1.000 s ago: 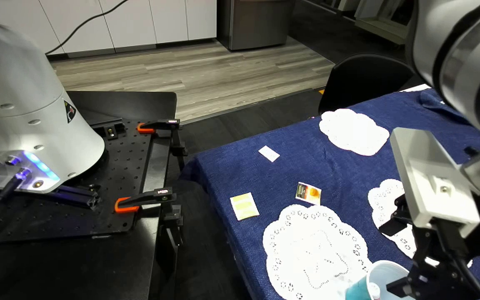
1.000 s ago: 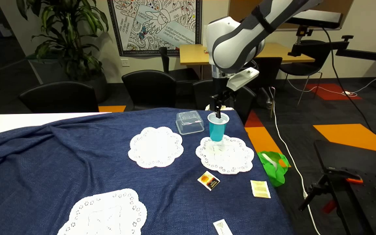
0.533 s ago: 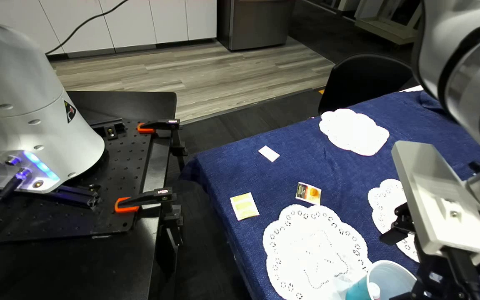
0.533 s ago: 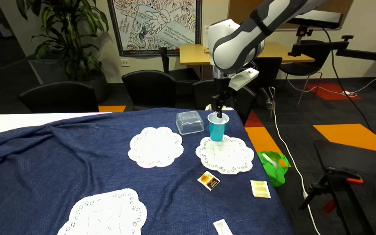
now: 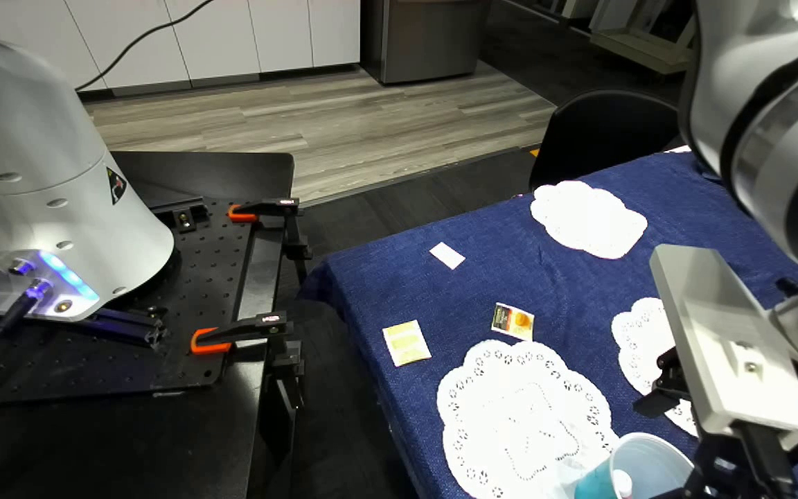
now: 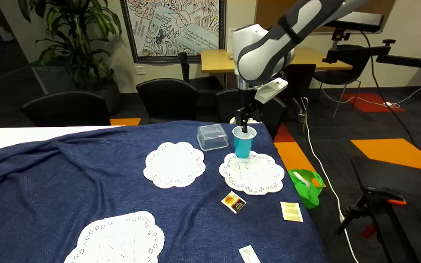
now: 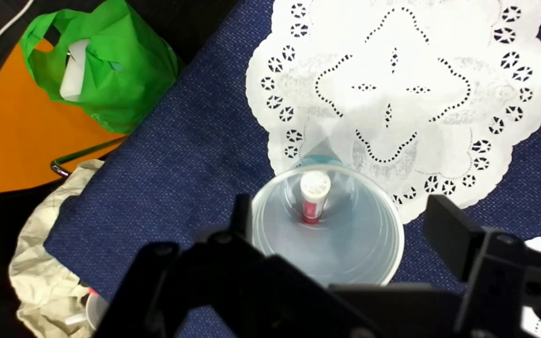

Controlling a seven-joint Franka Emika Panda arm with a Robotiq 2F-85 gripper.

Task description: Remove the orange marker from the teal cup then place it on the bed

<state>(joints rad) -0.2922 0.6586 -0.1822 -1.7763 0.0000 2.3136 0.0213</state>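
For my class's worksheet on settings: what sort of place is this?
Probably an office meeting or break room: the framed wall poster, several black chairs and white cabinets suggest it.

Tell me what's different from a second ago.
The robot's arm and its open gripper have come down slightly toward the teal cup. Nothing has been grabbed or let go. The cup, the marker inside it and the white doilies stayed where they were.
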